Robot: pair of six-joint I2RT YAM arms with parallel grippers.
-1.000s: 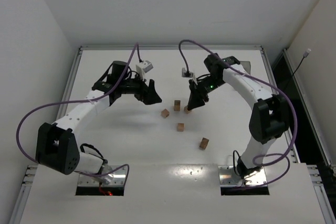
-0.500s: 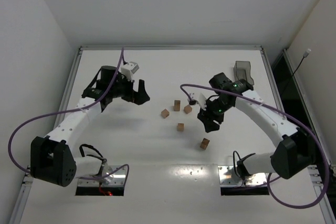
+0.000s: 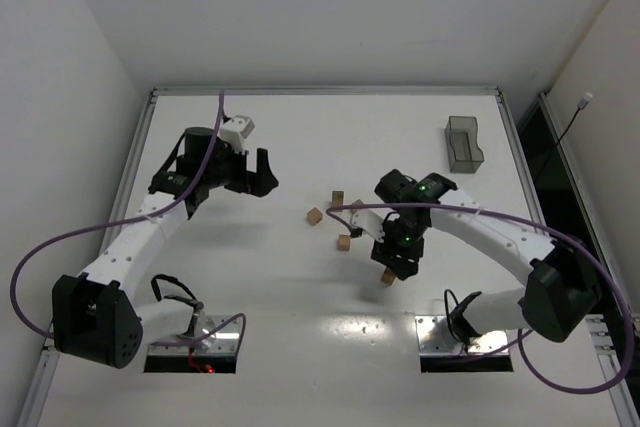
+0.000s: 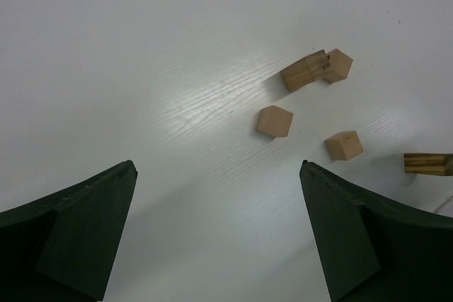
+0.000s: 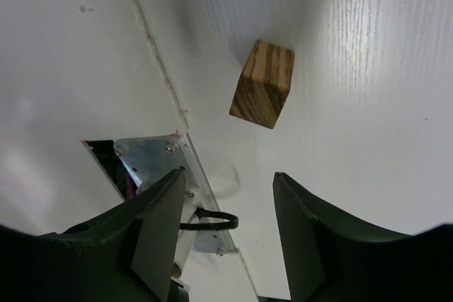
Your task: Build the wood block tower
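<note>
Though strewn with blocks (image 3: 315, 215), white table (image 3: 300, 137).

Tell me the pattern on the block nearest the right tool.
The block: brown, dark-striped grain; right wrist view.

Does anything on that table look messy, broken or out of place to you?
Nothing looks broken or spilled. The small light-brown wooden blocks just lie scattered at different angles mid-table, which looks untidy; one sits apart from the rest. The dark translucent rectangular bin stands upright at the far right.
</note>
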